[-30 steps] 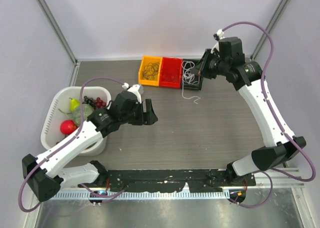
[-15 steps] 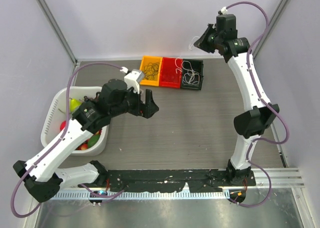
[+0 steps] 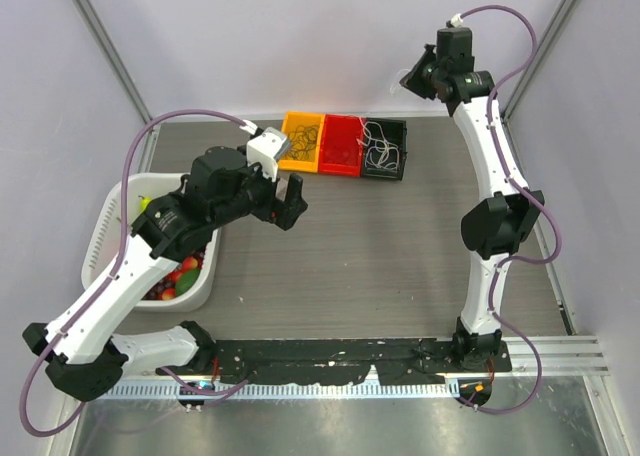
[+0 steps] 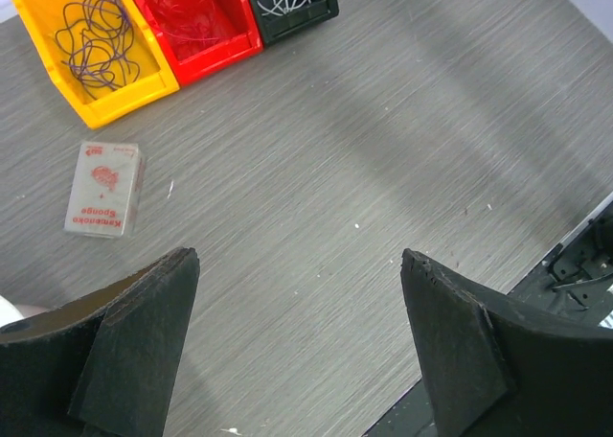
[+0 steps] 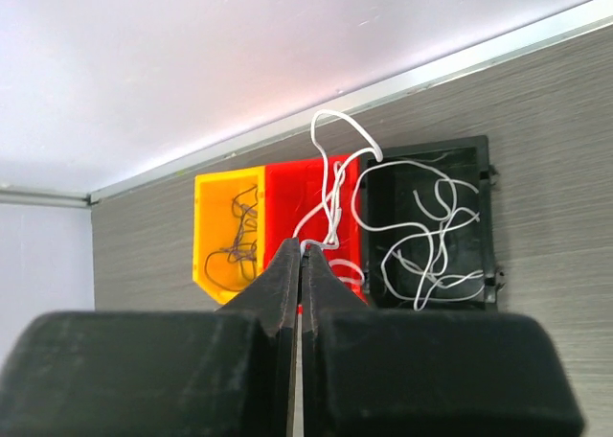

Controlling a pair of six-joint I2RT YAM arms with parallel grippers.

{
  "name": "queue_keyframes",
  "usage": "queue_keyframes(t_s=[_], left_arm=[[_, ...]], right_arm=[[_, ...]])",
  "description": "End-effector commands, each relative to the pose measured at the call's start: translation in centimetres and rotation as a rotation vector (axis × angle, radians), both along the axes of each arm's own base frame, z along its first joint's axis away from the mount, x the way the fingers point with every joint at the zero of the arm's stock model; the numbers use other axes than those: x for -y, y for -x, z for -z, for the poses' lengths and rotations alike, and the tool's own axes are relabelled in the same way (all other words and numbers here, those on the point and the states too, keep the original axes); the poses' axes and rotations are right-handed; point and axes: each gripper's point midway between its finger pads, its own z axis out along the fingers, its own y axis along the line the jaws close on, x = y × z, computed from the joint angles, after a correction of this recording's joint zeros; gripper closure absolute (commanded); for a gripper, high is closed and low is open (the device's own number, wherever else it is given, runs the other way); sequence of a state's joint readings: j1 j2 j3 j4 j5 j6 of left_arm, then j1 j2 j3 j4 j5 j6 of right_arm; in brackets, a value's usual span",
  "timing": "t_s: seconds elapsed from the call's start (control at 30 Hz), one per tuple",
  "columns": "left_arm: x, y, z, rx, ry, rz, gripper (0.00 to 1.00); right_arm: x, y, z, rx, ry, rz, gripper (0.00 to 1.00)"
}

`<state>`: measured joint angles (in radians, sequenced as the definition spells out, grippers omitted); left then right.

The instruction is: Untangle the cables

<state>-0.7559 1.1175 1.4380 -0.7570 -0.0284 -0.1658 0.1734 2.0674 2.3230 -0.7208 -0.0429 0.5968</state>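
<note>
Three bins stand in a row at the back of the table. The yellow bin (image 3: 300,141) holds the black cable (image 4: 96,39). The red cable (image 4: 196,20) lies in the red bin (image 3: 342,144). Most of the white cable (image 5: 421,236) rests in the black bin (image 3: 385,148). My right gripper (image 5: 303,248) is raised high near the back wall (image 3: 410,79), shut on one end of the white cable, which loops up and trails down into the black bin. My left gripper (image 4: 299,255) hovers open over bare table left of the middle (image 3: 290,201), holding nothing.
A white basket (image 3: 105,226) with fruit sits at the left, partly under my left arm. A small sponge packet (image 4: 105,188) lies on the table in front of the yellow bin. The back wall runs just behind the bins.
My right arm moved towards the back wall, pulling the white cable's end with it. My left arm lifted and shifted back, its jaws spreading wider.
</note>
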Motion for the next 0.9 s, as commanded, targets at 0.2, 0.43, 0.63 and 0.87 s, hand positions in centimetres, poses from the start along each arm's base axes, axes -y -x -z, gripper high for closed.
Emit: queue_keyframes(t_s=[0.2,0.43,0.63,0.87], left_arm=[[0.0,-0.5,0.2,-0.003,-0.021,-0.007,0.1],[0.2,-0.6,0.1,-0.02,-0.024,-0.008,0.09],[0.6,-0.5,0.2,-0.043,-0.029,0.005,0.09],[0.8,-0.3,-0.4,-0.057,-0.009,0.006,0.09]], right_arm=[[1.9,-2.0,-0.4,0.072,0.083,0.022,0.99],[0.8,-2.2,7.5,-0.066,0.056,-0.028,0.99],[-1.4,-1.5,14.1,-0.23,0.007,-0.089,0.99],[-2.9,-0.8,19.8,-0.356,0.046,-0.141,0.99]])
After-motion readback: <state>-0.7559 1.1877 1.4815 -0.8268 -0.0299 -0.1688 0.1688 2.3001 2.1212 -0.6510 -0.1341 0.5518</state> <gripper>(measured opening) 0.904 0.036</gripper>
